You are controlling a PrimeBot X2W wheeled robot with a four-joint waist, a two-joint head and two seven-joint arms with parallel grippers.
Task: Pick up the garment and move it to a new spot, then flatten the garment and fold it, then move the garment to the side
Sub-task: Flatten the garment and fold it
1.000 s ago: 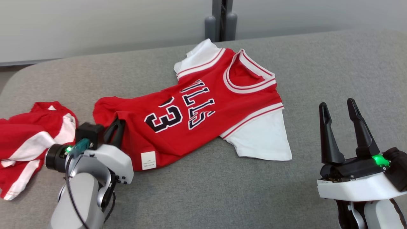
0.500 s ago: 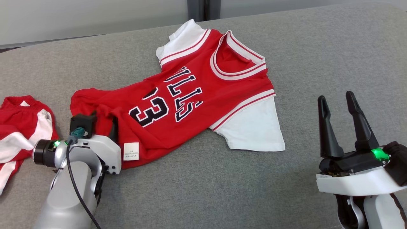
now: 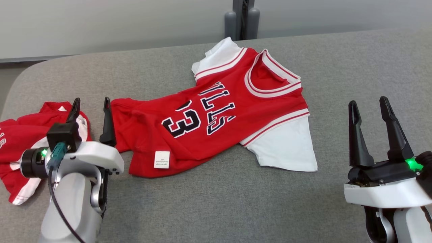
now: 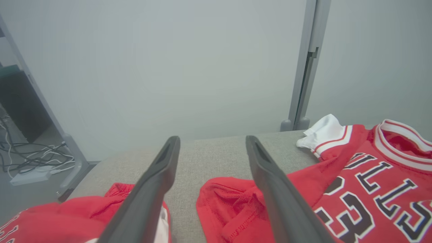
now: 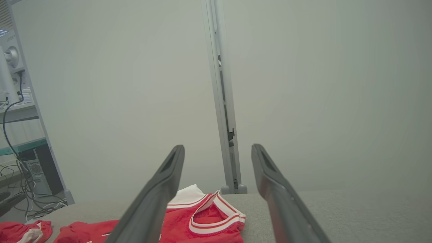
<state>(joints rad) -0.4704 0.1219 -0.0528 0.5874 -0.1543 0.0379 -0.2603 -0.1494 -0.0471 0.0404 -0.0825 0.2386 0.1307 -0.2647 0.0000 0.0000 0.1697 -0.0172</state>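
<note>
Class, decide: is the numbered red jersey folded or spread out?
Spread, not folded: the jersey lies opened out, number facing up, though its hem end is rumpled.

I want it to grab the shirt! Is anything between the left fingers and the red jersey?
Nothing visible does. The left gripper, fingers open, sits right beside the hem of the red and white number 33 jersey. The crumpled red and white garment lies on the gripper's other side.

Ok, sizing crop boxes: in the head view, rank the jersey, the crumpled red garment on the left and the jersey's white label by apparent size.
1. jersey
2. crumpled red garment, though the picture's left edge cuts it off
3. white label, by far the smallest
</note>
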